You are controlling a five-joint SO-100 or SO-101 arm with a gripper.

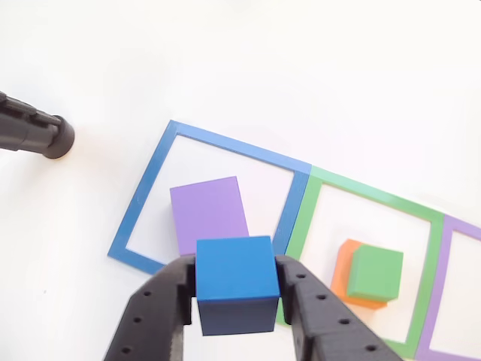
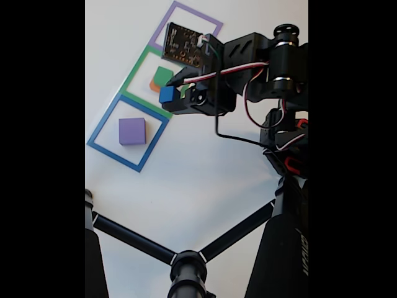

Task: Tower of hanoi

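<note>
My gripper [image 1: 237,289] is shut on a blue cube [image 1: 236,282], holding it above the white table; the cube [image 2: 166,94] and gripper [image 2: 170,94] also show in the fixed view. Just beyond it a flat purple block [image 1: 208,213] lies inside the blue square outline [image 1: 143,207], seen as a purple block [image 2: 132,131] in the blue outline [image 2: 104,123] from the fixed view. In the green outline [image 1: 361,197] a green cube [image 1: 375,274] sits on an orange block [image 1: 345,272]. The stack [image 2: 162,76] lies partly behind the gripper.
A purple square outline [image 1: 445,293] adjoins the green one, also visible as the purple outline [image 2: 192,15]. A black tripod leg end [image 1: 45,135] rests on the table at left. Tripod legs [image 2: 155,245] cross the near table; the arm's body [image 2: 273,68] stands at right.
</note>
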